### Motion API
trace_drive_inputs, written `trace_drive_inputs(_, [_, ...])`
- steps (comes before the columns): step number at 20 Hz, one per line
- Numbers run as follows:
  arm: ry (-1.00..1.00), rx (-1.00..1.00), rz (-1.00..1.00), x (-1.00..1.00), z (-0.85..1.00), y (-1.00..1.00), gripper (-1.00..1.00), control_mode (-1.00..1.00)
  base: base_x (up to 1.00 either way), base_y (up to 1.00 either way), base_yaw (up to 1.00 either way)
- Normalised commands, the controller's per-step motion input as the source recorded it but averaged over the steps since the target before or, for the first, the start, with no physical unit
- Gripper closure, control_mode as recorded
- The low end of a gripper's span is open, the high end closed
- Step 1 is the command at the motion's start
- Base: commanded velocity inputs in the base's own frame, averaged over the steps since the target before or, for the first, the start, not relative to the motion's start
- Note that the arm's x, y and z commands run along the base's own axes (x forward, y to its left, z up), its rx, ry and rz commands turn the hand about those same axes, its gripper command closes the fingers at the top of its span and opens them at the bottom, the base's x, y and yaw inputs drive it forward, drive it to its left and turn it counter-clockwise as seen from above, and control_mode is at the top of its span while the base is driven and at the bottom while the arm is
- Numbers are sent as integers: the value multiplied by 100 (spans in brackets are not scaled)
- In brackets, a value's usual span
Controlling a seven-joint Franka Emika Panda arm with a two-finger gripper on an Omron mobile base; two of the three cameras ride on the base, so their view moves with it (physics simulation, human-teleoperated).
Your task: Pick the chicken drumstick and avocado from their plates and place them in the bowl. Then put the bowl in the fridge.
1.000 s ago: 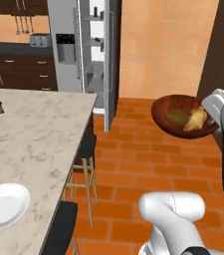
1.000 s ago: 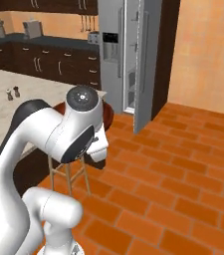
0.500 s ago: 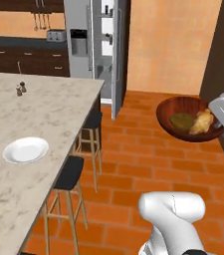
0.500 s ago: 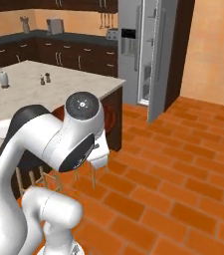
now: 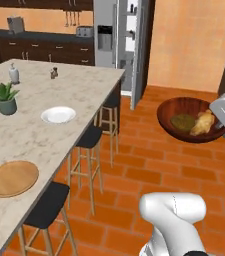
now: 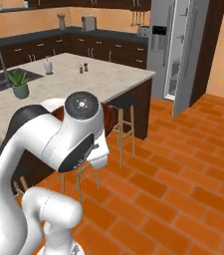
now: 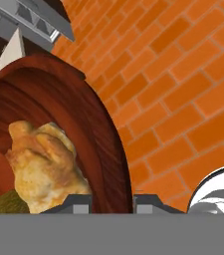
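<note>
We hold the bowl (image 5: 191,120) up in the air over the brick floor (image 5: 149,165), at about 3 o'clock in the left base view, and inside it lie the avocado (image 5: 183,121) and, just beside it at its 3 o'clock, the chicken drumstick (image 5: 203,123). In the hand view our gripper (image 7: 112,203) sits at 6 o'clock with its two finger tips on either side of the bowl's rim, pinching the wall between them; the drumstick fills the bowl's hollow just inside that rim, with a sliver of the green fruit at its 7 o'clock. On the marble island counter (image 5: 34,125) we see both plates well apart from us: the wooden plate (image 5: 12,178) near 8 o'clock and the white plate (image 5: 58,115) farther along at 10 o'clock, neither carrying food. A small potted plant (image 5: 6,97) stands past the white one. The fridge (image 5: 119,45) rises at 12 o'clock behind the island's far end, its door (image 5: 139,50) swung open with shelves showing inside. Bar stools (image 5: 91,145) line the island's edge.
</note>
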Motion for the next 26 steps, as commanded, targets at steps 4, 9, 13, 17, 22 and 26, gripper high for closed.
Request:
trace_drive_inputs(4, [0, 0, 0, 0, 0, 0, 100, 100, -100, 10, 21])
trace_drive_inputs(9, [0, 0, 0, 0, 0, 0, 100, 100, -100, 100, 0])
trace_drive_inputs(13, [0, 0, 0, 0, 0, 0, 100, 100, -40, 100, -3])
trace_drive_inputs(17, [0, 0, 0, 0, 0, 0, 100, 100, 30, 100, -11])
trace_drive_inputs(22, [0, 0, 0, 0, 0, 0, 100, 100, -40, 100, -22])
trace_drive_inputs(26, [0, 0, 0, 0, 0, 0, 100, 100, -100, 100, -22])
